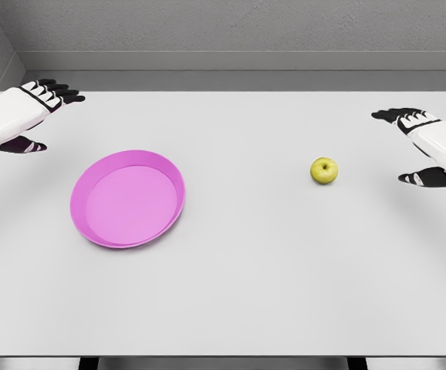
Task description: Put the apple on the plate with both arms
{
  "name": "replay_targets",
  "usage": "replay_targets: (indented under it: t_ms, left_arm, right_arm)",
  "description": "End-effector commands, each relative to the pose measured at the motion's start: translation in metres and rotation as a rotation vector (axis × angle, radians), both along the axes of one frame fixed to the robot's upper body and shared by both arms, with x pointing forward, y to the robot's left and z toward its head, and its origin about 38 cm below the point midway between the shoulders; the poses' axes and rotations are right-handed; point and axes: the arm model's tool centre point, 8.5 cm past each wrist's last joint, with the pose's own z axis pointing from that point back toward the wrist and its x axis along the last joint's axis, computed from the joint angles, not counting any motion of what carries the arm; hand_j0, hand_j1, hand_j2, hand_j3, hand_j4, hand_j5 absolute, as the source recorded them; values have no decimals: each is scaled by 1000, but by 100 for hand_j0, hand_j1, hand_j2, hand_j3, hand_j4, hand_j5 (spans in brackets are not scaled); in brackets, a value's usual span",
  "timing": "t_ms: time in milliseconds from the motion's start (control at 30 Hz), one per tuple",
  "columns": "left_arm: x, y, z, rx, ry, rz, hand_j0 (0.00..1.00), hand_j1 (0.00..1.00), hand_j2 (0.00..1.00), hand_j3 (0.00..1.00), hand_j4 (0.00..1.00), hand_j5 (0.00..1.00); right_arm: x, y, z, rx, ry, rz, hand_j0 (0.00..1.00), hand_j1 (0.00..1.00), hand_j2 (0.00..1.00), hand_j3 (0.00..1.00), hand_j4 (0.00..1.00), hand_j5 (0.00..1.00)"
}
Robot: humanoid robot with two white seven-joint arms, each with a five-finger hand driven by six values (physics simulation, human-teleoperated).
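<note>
One yellow-green apple (324, 170) sits stem-up on your white table (254, 293), well right of the pink plate (99, 231). Your left hand (24, 114) and right hand (424, 146) hover with fingers spread, holding nothing.

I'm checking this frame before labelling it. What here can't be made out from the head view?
- Left hand: its arm is cut off by the picture's left edge.
- Right hand: its arm is cut off by the right edge.
- Apple: its far side and underside face away from the camera; too small to show any stem clearly.
- Plate: its underside is hidden against the table.
</note>
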Motion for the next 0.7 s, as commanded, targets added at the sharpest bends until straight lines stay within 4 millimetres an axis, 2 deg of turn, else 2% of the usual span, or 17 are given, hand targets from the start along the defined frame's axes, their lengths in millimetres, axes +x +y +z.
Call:
replay_targets:
  t_ms: [0,233,367,433,667]
  left_arm:
    - [0,1,1,-5,-1,2,100,100,100,100,100,100]
    - [0,-1,5,-11,-12,-2,100,100,100,100,100,100]
    - [2,0,9,-8,-21,1,100,100,100,100,100,100]
    - [2,-1,9,-9,-21,-2,100,100,100,100,100,100]
    - [1,-2,8,-10,-20,-6,100,100,100,100,100,100]
  right_arm:
    - [0,0,2,0,-3,0,100,100,100,100,100,100]
    - [3,-2,5,11,-12,-8,100,100,100,100,100,100]
    - [3,0,-4,-18,47,-23,100,100,100,100,100,100]
    - [9,12,-13,-61,165,-20,100,100,100,100,100,100]
    - [36,51,-38,-116,368,-59,100,100,100,100,100,100]
